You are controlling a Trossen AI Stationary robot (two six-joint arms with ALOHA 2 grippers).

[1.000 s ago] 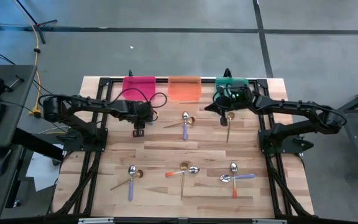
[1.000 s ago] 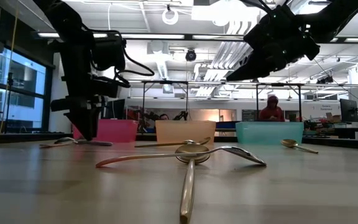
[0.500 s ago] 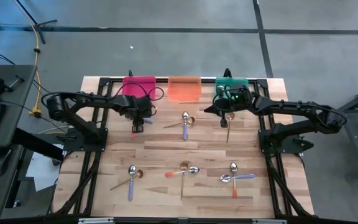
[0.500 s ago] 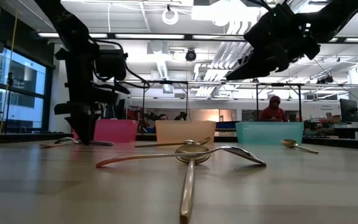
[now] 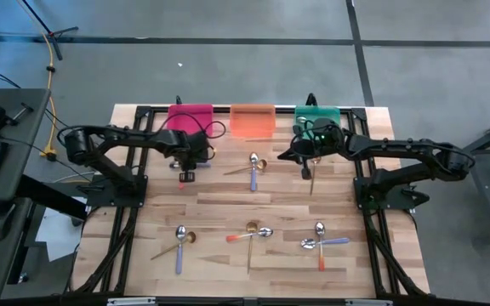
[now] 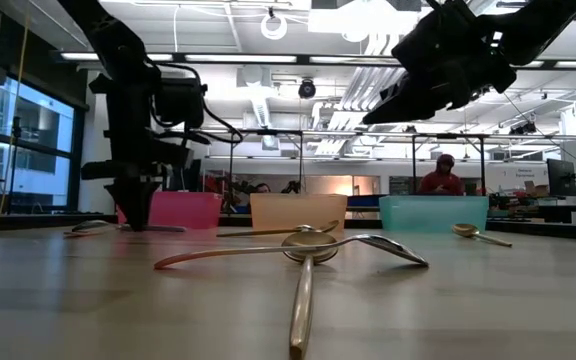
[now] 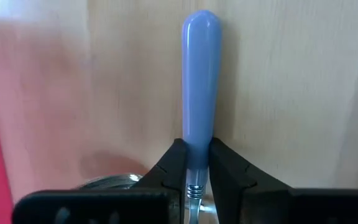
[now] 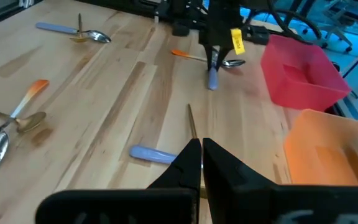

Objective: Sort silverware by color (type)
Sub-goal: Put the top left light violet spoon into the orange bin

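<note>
Left gripper (image 7: 196, 163), in the upper left of the high view just below the pink bin (image 5: 190, 118), is clamped on a blue-handled spoon (image 7: 200, 74) lying flat on the counter (image 5: 228, 212) (an orange-handled spoon (image 8: 201, 58) crosses beside it). We see the right gripper (image 8: 201, 155) closed on nothing, raised near the teal bin (image 5: 316, 113). Other spoons lie in small crossed groups lower in the frame.
</note>
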